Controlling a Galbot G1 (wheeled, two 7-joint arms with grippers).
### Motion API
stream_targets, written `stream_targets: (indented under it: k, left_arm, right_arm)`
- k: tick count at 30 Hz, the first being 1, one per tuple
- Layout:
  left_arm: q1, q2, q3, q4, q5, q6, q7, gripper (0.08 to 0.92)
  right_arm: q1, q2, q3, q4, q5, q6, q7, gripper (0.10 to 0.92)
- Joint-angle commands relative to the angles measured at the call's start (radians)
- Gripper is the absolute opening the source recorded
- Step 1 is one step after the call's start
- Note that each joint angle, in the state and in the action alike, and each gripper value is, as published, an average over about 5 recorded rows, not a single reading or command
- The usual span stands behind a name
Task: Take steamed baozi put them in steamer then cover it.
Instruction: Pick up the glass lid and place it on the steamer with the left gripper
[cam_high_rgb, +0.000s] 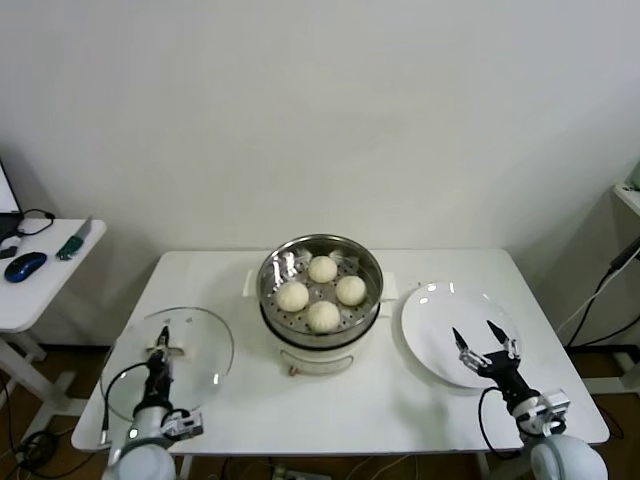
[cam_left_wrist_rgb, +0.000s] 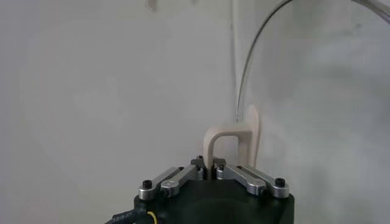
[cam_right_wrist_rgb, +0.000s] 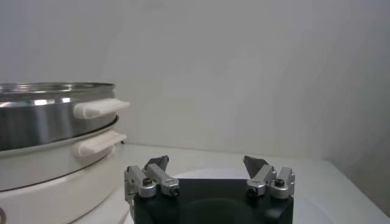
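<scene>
With my left gripper (cam_high_rgb: 160, 345) clamped on the cover's (cam_high_rgb: 205, 350) handle (cam_left_wrist_rgb: 231, 141) and my right gripper (cam_high_rgb: 486, 345) gaping empty, I judged a level lift onto the steamer (cam_high_rgb: 320, 285) best.

Head view: high, looking down over whole table (cam_high_rgb: 400, 400). Left wrist: close behind cover (cam_left_wrist_rgb: 234, 143) handle. Right wrist: low, sideways at steamer (cam_right_wrist_rgb: 49, 115), shared with head view.

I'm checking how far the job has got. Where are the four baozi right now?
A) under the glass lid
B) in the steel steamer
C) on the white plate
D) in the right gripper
B: all four steamed baozi sit inside the open steamer; the cover is held apart above the table, its handle in the left gripper.
</scene>
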Motion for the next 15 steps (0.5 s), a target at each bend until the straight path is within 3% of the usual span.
stream_targets:
  k: [1, 8, 15]
  left_arm:
    - [0.130, 0.111, -0.009, -0.367, -0.039, 0.228, 0.065, 0.151]
    - [0.077, 0.248, 0.010, -0.487, -0.046, 0.310, 0.166, 0.151]
    - [-0.203, 0.351, 0.224, -0.477, -0.029, 0.387, 0.293, 0.151]
  right_arm:
    - [0.028, -0.050, -0.016, -0.013, -0.007, -0.003, 0.003, 0.823]
    - [0.078, -0.079, -0.047, -0.031, -0.026, -0.014, 0.011, 0.823]
    - [0.103, -0.071, -0.073, -0.037, -0.052, -0.022, 0.023, 0.823]
